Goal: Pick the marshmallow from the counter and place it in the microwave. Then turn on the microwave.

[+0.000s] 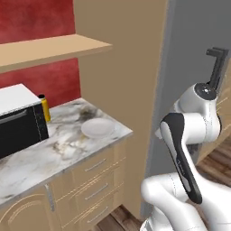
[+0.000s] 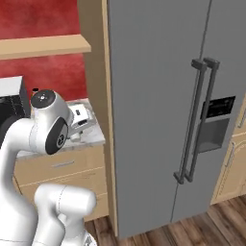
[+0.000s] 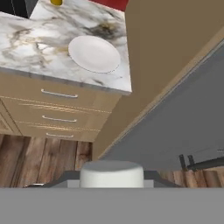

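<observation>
White arm (image 1: 180, 149) links are rising closest to the lens, bending in front of the corner where the counter (image 1: 67, 144) is ending. Its gripper (image 2: 80, 122) is hanging above the floor in front of the counter, beside the tall tan panel (image 1: 131, 81); whether the fingers are spread or pressed together I cannot tell, since they are too small and partly hidden by the hand's body.

Where the marshmallow is lying I cannot tell either.

On the marbled stone, a white round plate (image 3: 94, 53) is sitting near the right edge, well apart from a black box (image 1: 18, 122) with a white top that is standing at the left. A yellow bottle (image 1: 45, 108) is standing just beside that box, at its right corner. Light wooden drawers (image 3: 59, 107) with silver handles are running below the top.

A tan shelf (image 1: 49, 49) is hanging over the counter against a red wall (image 1: 36, 22). Right of the tan panel, a grey double-door fridge (image 2: 153, 96) is filling the wall, its two dark vertical handles (image 2: 197, 120) standing side by side and a dark dispenser (image 2: 216, 122) sitting in the right door. Brown plank floor (image 3: 43, 157) is spreading below.
</observation>
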Available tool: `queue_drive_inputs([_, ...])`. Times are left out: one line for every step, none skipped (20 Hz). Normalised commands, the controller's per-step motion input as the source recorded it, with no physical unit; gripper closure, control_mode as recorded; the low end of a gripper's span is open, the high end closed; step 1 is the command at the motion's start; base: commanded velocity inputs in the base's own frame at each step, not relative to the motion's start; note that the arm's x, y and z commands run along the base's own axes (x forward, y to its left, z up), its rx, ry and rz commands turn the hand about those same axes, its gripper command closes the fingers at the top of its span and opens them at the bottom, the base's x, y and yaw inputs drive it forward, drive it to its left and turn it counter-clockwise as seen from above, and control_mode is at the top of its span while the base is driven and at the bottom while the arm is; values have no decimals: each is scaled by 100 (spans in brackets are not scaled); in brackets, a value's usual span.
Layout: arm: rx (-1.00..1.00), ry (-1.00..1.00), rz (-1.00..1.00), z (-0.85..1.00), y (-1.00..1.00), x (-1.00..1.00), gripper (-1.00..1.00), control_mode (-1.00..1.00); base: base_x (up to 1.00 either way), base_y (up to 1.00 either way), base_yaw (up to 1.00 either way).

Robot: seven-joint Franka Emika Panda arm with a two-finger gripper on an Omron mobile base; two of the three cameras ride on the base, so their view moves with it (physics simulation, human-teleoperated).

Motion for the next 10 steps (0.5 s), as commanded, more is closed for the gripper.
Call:
queue_drive_inputs([0,0,0,0,0,0,100,100,-10,-74,-19])
queue_drive_inputs([0,0,0,0,0,0,100,100,-20,-71,-19])
queue_drive_inputs([0,0,0,0,0,0,100,100,-25,-68,-19])
queue_drive_inputs([0,0,0,0,0,0,100,100,-25,-68,-19])
queue_drive_inputs([0,0,0,0,0,0,100,100,-25,-68,-19])
queue_drive_inputs([0,0,0,0,0,0,100,100,-26,-68,-19])
queue_drive_inputs([0,0,0,0,0,0,100,100,-26,-68,-19])
queue_drive_inputs([0,0,0,0,0,0,100,100,-26,-69,-19])
queue_drive_inputs([0,0,0,0,0,0,100,100,-26,-69,-19])
queue_drive_inputs([0,0,0,0,0,0,100,100,-26,-69,-19])
